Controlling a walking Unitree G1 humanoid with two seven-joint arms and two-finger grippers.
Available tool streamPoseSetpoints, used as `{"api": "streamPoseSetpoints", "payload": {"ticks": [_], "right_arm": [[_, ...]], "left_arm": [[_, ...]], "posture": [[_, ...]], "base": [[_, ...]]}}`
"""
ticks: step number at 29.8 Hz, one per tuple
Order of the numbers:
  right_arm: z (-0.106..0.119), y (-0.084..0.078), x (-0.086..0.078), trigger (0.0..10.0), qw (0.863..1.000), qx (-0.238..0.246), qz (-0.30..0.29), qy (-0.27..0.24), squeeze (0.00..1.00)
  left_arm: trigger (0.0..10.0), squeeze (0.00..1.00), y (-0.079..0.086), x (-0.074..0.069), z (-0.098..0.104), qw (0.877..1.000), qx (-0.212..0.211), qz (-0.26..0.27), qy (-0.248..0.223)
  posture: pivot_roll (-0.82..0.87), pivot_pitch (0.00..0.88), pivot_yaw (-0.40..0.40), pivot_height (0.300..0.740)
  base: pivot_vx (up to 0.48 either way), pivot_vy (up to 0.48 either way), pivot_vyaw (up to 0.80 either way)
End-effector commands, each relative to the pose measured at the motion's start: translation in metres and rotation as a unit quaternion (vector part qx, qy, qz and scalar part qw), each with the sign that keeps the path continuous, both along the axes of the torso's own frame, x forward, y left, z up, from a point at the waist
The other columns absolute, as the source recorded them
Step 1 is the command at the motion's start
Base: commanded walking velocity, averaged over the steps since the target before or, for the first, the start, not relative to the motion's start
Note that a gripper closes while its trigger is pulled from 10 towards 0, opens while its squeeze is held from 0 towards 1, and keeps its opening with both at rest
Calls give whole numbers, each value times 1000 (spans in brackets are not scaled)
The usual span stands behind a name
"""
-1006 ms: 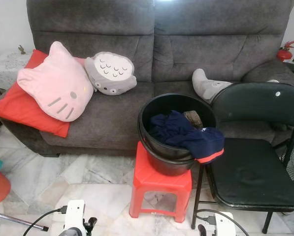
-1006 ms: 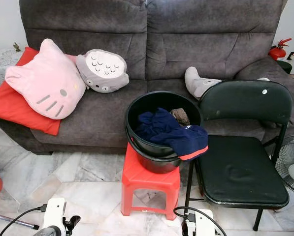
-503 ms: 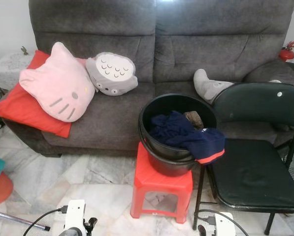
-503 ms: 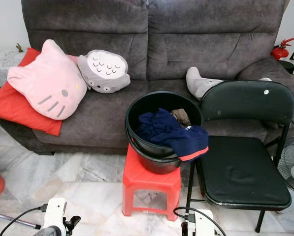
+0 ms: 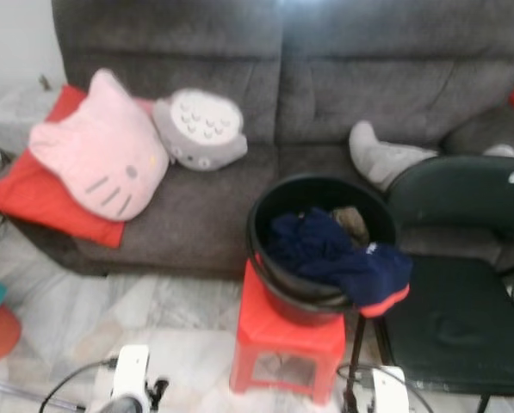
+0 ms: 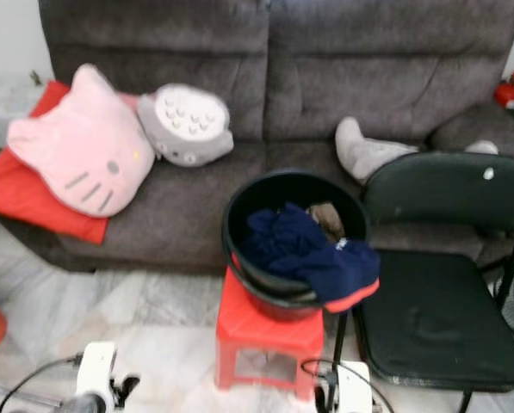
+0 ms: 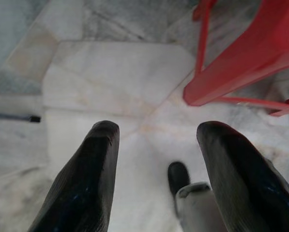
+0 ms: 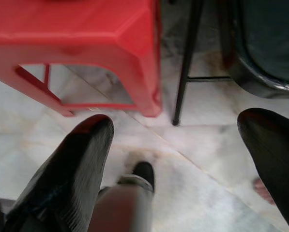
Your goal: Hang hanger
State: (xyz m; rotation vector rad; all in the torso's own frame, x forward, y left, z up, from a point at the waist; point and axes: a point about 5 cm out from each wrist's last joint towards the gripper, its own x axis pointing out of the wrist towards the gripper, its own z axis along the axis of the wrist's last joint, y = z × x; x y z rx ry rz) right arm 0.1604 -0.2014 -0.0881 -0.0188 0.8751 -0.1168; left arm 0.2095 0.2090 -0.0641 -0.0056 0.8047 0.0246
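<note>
No hanger shows in any view. A black bucket point(image 5: 278, 277) stands on a red plastic stool point(image 5: 284, 340) in front of the sofa, with dark navy clothes point(image 5: 330, 254) heaped in it and spilling over its right rim. Both arms hang low, and only their white wrists point(image 5: 132, 379) show at the bottom of the eye views. My left gripper point(image 7: 156, 130) is open over the marble floor beside the stool's leg point(image 7: 241, 63). My right gripper point(image 8: 178, 121) is open too, wide, above the floor between the stool point(image 8: 86, 43) and the chair. Neither holds anything.
A black folding chair point(image 5: 463, 318) stands right of the stool, touching the bucket's side. Behind is a grey sofa point(image 5: 196, 206) with a pink cat cushion point(image 5: 102, 159), a red cushion point(image 5: 28, 194), a grey round plush point(image 5: 201, 129) and a grey plush point(image 5: 381, 155). A metal pole lies on the marble floor point(image 5: 119, 301).
The whole picture has shifted a little and gone blurred, so the camera has moved. The bucket, stool, chair and cushions keep their places. Both arms hang as before.
</note>
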Motion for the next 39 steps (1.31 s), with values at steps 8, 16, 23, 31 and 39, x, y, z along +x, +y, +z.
{"api": "streamPoseSetpoints", "payload": {"ticks": [8,16,23,31,39], "right_arm": [[-2,0,-5,10000,1000,4,-15,1,0],[4,-2,0,10000,999,-21,-27,-40,0],[12,-6,10,10000,982,-156,82,-68,0],[82,-12,41,10000,899,-261,204,-286,0],[117,-10,46,10000,863,-300,191,-359,0]], "left_arm": [[10000,0,3,-10,-5,1000,-3,7,13],[10000,0,6,-13,-6,1000,0,8,18],[10000,0,6,-14,-7,1000,0,6,20],[10000,0,3,-15,-8,1000,-1,5,24],[10000,0,2,-17,-9,1000,-1,6,27]], "posture": [[33,0,17,740],[-13,0,17,740],[-40,0,4,740],[-63,0,0,740],[-64,0,-5,740]], "base": [[0,0,0],[0,0,0],[0,0,0],[0,0,0],[0,0,0]]}}
